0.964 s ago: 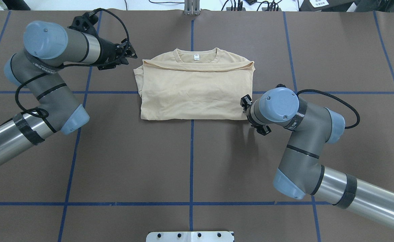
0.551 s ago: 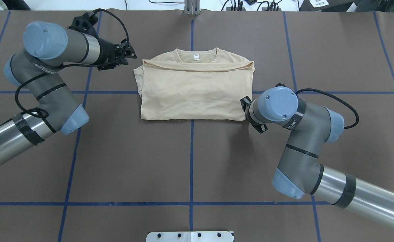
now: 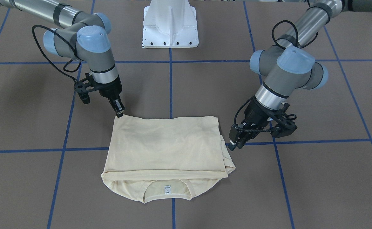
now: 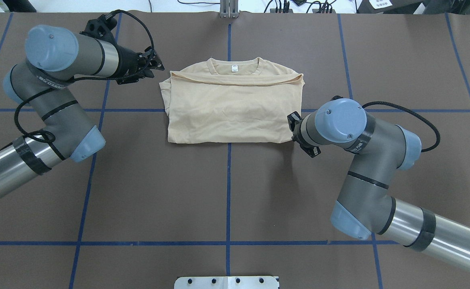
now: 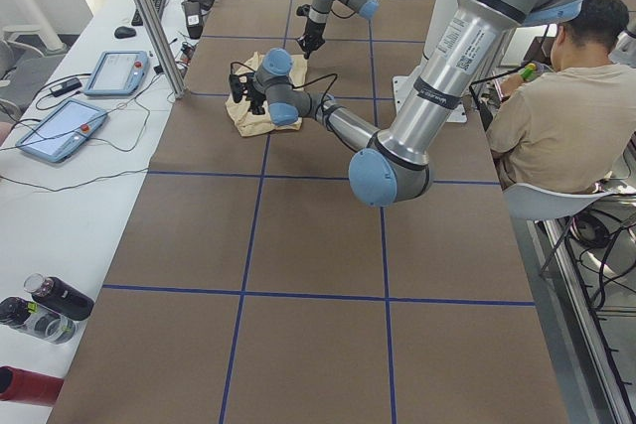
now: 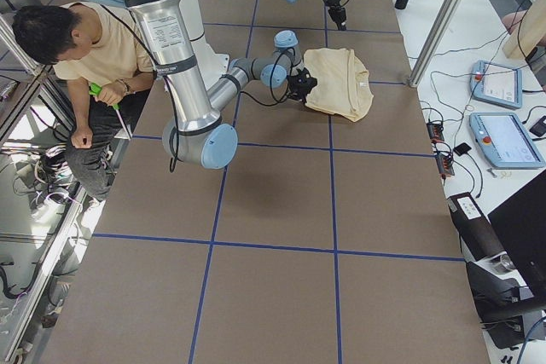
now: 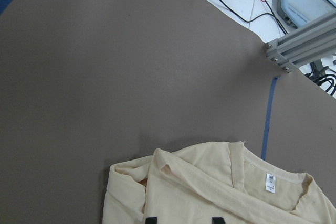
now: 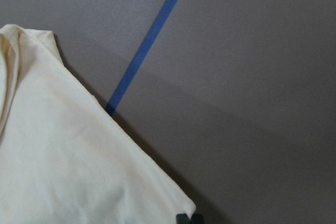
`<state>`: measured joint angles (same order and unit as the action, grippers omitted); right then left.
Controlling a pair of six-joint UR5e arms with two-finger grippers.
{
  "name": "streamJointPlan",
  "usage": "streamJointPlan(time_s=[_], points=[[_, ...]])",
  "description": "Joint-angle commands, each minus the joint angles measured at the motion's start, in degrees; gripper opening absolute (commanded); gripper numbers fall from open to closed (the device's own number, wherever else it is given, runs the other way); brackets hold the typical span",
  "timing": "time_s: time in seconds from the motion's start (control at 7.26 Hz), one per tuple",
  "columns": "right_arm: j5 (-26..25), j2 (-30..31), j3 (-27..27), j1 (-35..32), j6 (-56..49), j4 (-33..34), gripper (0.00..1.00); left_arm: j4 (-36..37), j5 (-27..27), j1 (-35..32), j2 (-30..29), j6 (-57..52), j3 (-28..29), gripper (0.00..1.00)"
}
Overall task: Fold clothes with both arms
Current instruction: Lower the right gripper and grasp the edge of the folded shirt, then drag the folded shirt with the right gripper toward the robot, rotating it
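The pale cream-yellow shirt (image 4: 230,108) lies folded at the table's middle, neck label (image 4: 233,69) at the far edge; it also shows in the front view (image 3: 163,146). My left gripper (image 4: 158,67) hovers open just off the shirt's far-left corner. Its two dark fingertips (image 7: 152,220) stand apart at the bottom of the left wrist view, over the shirt (image 7: 210,192). My right gripper (image 3: 119,114) is shut, with its tips at the shirt's near-right corner (image 8: 178,203). In the overhead view the right wrist partly hides those fingers.
The white pedestal base (image 3: 170,25) stands at the robot's side of the table. Blue tape lines (image 4: 228,180) cross the brown table. An aluminium post (image 7: 299,45) stands at the far edge. A seated operator (image 5: 556,96) and tablets (image 5: 60,126) are beside the table.
The right arm's wrist and elbow have shifted a little to the right while its gripper stays at the shirt's corner. The left arm has barely moved. The shirt lies as before.
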<state>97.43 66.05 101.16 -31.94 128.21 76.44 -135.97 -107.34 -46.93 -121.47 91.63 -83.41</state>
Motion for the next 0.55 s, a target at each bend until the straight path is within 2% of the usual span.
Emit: streamJointPlan(time_s=[0.0, 0.28, 0.41], points=[[1.8, 4.2, 6.0, -0.1, 0.1, 0.1, 0.00, 0.2, -0.1, 1.3, 3.7, 0.5, -4.5, 0.45], [1.8, 4.3, 8.4, 2.2, 0.2, 2.8, 0.00, 1.7, -0.1, 2.4, 4.1, 0.7, -5.3, 0.45], [1.8, 4.3, 12.4, 4.7, 0.2, 8.1, 0.00, 3.8, -0.2, 2.5, 4.0, 0.7, -6.3, 0.45]])
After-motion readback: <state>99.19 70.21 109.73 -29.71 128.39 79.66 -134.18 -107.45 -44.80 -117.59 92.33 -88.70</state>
